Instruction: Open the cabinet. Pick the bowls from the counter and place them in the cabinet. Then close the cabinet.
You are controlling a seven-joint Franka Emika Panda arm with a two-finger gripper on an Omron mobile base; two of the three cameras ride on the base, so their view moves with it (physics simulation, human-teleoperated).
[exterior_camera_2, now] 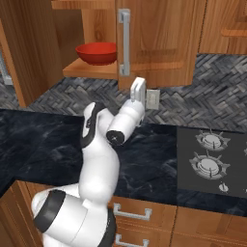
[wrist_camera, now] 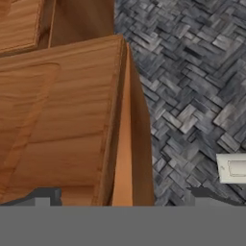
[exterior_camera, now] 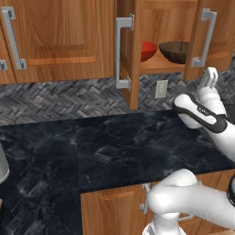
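Observation:
The cabinet stands open, its left door swung out edge-on and its right door partly open. Both bowls rest on its shelf: the red bowl on the left and the brown wood-grain bowl to its right. In the right base view the right door hides the brown bowl. My gripper is open and holds nothing, just below the right door's lower corner. In the hand view the gripper faces that door's panel and edge, fingertips wide apart. The black marble counter lies below.
A wall outlet sits on the herringbone tile close to the gripper. A gas hob is set in the counter to the right. A neighbouring wood door with one handle hangs left. Drawer fronts run under the counter.

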